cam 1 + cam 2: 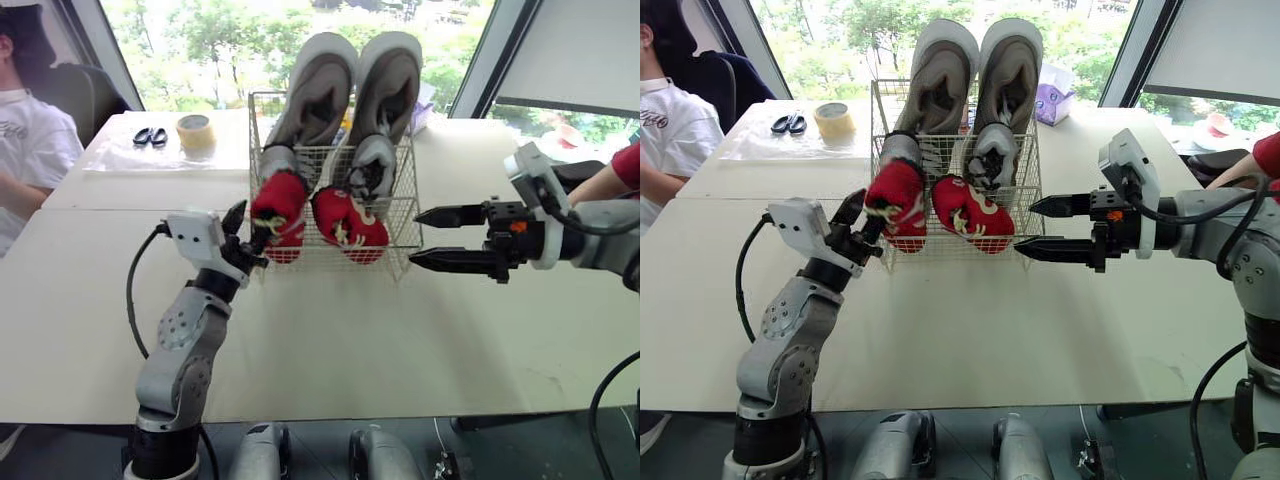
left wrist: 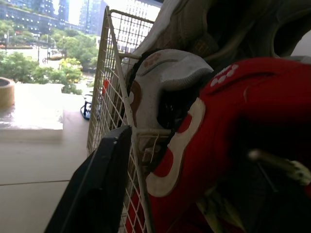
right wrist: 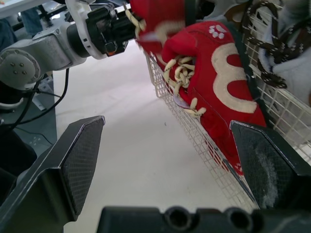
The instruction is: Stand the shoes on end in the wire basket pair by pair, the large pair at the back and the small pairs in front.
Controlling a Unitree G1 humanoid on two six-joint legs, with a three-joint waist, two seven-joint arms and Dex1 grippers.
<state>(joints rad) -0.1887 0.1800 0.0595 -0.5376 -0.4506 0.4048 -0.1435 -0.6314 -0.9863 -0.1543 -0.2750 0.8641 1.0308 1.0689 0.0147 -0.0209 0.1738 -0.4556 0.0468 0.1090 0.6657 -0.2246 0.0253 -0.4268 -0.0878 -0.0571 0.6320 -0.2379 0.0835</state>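
Note:
The wire basket (image 1: pixel 404 222) stands at the middle of the table. A large grey pair (image 1: pixel 318 85) stands on end at its back, with a small grey pair (image 1: pixel 372 165) in front of it. Two small red shoes fill the front: the left one (image 1: pixel 280 205) upright, the right one (image 1: pixel 350 225) leaning. My left gripper (image 1: pixel 245 235) is open at the basket's front left corner. One of its fingers (image 2: pixel 104 179) lies outside the wire and the left red shoe (image 2: pixel 243 126) is just inside. My right gripper (image 1: pixel 428 238) hangs open beside the front right corner, holding nothing.
A tape roll (image 1: pixel 196 133) and scissors (image 1: pixel 150 136) lie on a clear sheet at the back left. A seated person (image 1: pixel 30 150) is at the far left, and a red sleeve (image 1: pixel 625 165) shows behind my right arm. A tissue pack (image 1: pixel 1052 103) sits behind the basket.

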